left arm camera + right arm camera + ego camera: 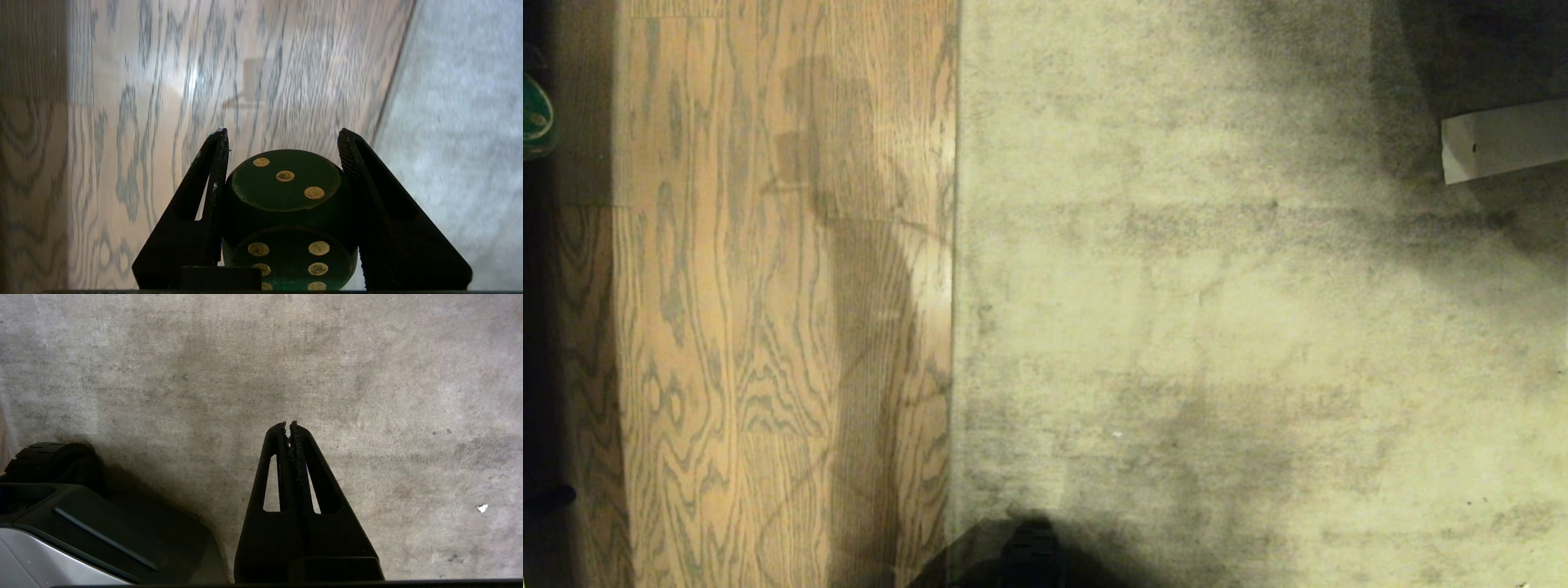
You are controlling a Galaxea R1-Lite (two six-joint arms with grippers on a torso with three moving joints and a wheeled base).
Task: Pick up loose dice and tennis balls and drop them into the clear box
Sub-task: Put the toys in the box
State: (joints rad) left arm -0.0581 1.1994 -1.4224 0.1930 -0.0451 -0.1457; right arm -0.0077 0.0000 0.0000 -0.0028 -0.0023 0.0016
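A dark green die (pixel 286 212) with pale gold pips sits between the fingers of my left gripper (pixel 282 134), which is shut on it and holds it in the air above the wood floor. Both black fingers press its sides. In the head view a bit of that green die (pixel 535 118) peeks in at the far left edge. My right gripper (pixel 288 425) hangs shut and empty over the grey carpet, beside my base. The tennis balls and the clear box are out of view.
Wood floor (pixel 768 327) covers the left and grey carpet (pixel 1217 327) the right, meeting at a straight seam. A whitish flat piece (pixel 1503 139) lies at the back right edge. My dark base (pixel 1029 559) shows at the bottom, and my dark base (pixel 81 539) again beside the right gripper.
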